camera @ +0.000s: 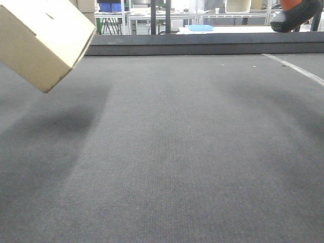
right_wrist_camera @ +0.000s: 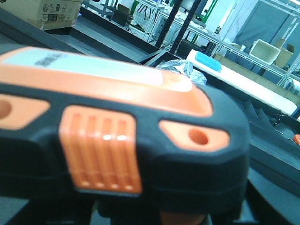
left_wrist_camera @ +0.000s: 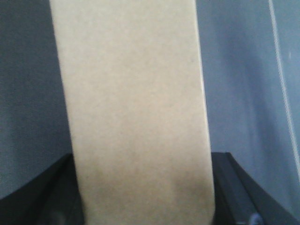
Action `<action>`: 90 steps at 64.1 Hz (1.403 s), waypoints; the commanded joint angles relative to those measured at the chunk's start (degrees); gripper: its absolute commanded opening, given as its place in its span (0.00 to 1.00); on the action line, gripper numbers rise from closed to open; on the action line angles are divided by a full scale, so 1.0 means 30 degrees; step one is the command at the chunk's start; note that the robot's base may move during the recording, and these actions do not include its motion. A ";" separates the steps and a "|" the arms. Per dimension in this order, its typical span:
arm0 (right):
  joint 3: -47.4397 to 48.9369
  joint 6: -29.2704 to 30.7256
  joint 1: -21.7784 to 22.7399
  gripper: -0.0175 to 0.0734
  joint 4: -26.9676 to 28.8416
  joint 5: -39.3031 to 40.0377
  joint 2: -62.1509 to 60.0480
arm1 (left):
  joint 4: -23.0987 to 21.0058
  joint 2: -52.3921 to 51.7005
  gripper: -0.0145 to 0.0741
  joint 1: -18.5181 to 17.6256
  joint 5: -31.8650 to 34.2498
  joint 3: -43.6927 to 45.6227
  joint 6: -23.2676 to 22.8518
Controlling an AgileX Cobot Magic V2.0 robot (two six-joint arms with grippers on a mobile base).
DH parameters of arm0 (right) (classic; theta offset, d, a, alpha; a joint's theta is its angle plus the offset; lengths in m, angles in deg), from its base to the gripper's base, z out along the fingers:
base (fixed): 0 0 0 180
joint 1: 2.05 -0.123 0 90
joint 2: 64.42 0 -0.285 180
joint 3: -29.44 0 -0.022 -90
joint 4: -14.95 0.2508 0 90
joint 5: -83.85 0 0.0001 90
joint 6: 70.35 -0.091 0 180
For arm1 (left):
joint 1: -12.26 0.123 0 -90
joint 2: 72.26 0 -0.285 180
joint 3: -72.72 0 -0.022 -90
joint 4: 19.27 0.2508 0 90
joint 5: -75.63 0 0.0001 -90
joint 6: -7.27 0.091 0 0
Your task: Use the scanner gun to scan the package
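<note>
Grey felt tabletop (camera: 167, 152), warehouse racks (right_wrist_camera: 243, 51) behind. Box (camera: 40, 40) up off the surface at far left, tilted, clamped between the dark jaws of the left gripper (left_wrist_camera: 143, 199), plain face to the wrist camera, no label seen anywhere. Scanner (camera: 296, 15) aloft at far right, well apart from box, filling the right wrist view; right gripper hidden beneath, presumably closed round the handle. To do it well: swing scanner head toward box, rotate box till label faces it, hold both steady.

Soft shadows; package (left_wrist_camera: 136, 117) and scanner gun (right_wrist_camera: 140, 117) blurred, probably too close.
</note>
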 commanded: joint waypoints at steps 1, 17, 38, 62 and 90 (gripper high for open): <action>0.0692 0.0219 0.0111 0.02 -0.0107 0.1282 0.0257 | 0.0058 -0.0149 0.04 -0.0654 0.0029 0.0099 0.0009; 0.1649 0.0674 0.0111 0.02 -0.0107 0.1282 0.1147 | 0.0313 -0.0149 0.04 -0.1294 0.0029 0.0099 -0.0216; 0.1649 0.1888 0.0111 0.02 -0.0107 0.1282 0.1385 | 0.0313 -0.0149 0.04 -0.1294 0.0029 0.0099 -0.0216; 0.1649 0.1852 -0.0185 0.02 -0.0107 0.1282 0.1387 | 0.0169 -0.0149 0.04 -0.1294 0.0029 0.0099 -0.0514; 0.1649 0.1852 -0.0309 0.02 0.0201 0.1282 0.1387 | 0.0169 -0.0149 0.04 -0.1294 0.0029 0.0099 -0.0514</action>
